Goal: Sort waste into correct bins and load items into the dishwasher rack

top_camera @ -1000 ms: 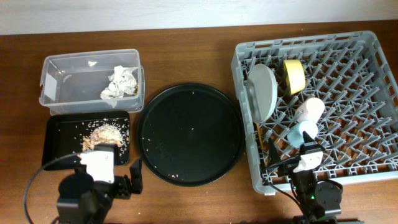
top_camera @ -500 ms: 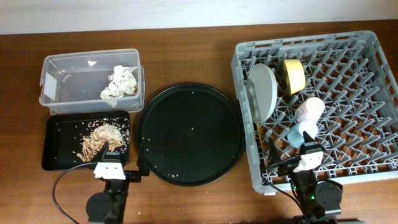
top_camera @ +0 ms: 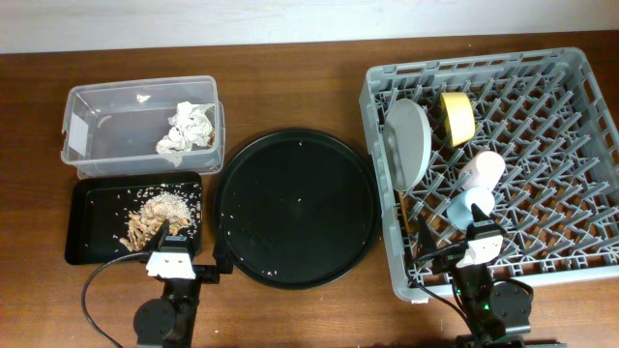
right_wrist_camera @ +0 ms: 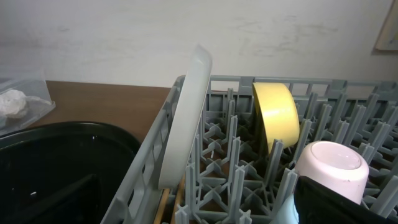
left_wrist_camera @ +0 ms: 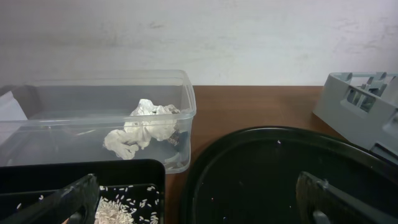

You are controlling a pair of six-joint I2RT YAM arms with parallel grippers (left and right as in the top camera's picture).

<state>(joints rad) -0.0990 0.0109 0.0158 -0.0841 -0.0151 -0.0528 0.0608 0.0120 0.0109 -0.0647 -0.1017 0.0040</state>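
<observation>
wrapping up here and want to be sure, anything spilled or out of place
Only small leftovers stand out. A few pale crumbs dot the round black tray. Loose grains lie around the food scraps, but inside the shallow black tray. The tissues are in the clear tub.

A brown wooden table (top_camera: pixel 290 87) is seen from above. A clear plastic tub (top_camera: pixel 106 130) is set on it at the far left, and a shallow black rectangular tray (top_camera: pixel 92 208) is laid just in front of that. A big round black tray (top_camera: pixel 295 208) is placed in the middle. A grey dishwasher rack (top_camera: pixel 561 174) is set at the right.
</observation>
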